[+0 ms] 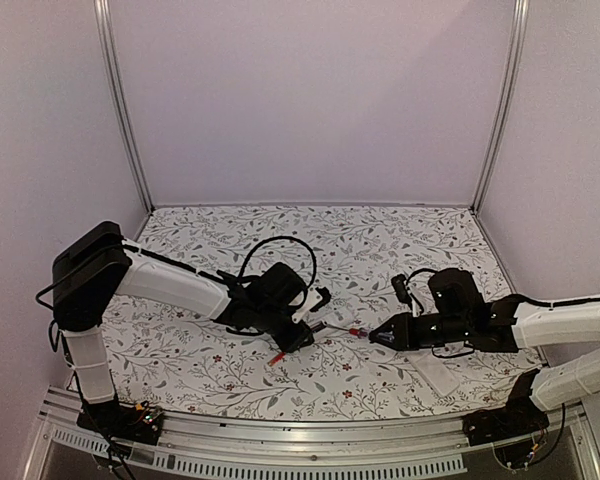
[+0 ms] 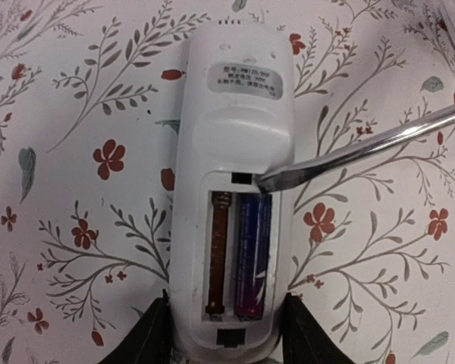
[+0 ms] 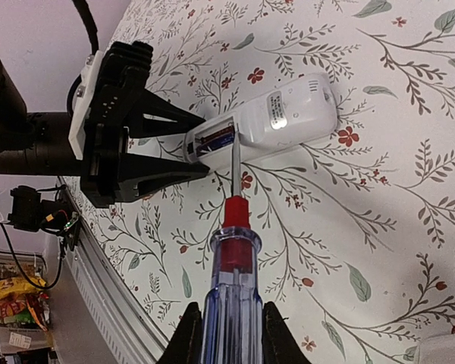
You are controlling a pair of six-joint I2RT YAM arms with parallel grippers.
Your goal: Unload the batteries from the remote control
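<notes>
The table is covered in a white cloth printed with grey sprigs and small red flowers (image 1: 380, 235), boxed in by pale lilac walls (image 1: 310, 100). On my overhead feed both arms reach in toward the middle of it. My left gripper (image 2: 227, 337) is clamped on the slim white plastic remote control (image 2: 231, 121), with one black finger against each long side at the end nearest the wrist camera. The remote lies flat on the cloth, back face up, with a grey printed label (image 2: 243, 80) near its far end. Its long battery recess is uncovered. In the right-hand slot I see a purple-blue cylindrical battery (image 2: 252, 254). The left-hand slot shows a brownish strip with a coil spring at its far end, and I cannot tell whether a cell sits there. My right gripper (image 3: 229, 334) is closed tight around the clear blue-and-red handle of a long screwdriver (image 3: 231, 250). Its steel shaft slants in from the right, and its flat tip sits at the far edge of the recess, just beside a small square notch. From above, a small red cylinder (image 1: 277, 357) lies on the cloth just beside the left gripper, on the near side. A flat white rectangular plate (image 1: 435, 375) lies near the right arm.
</notes>
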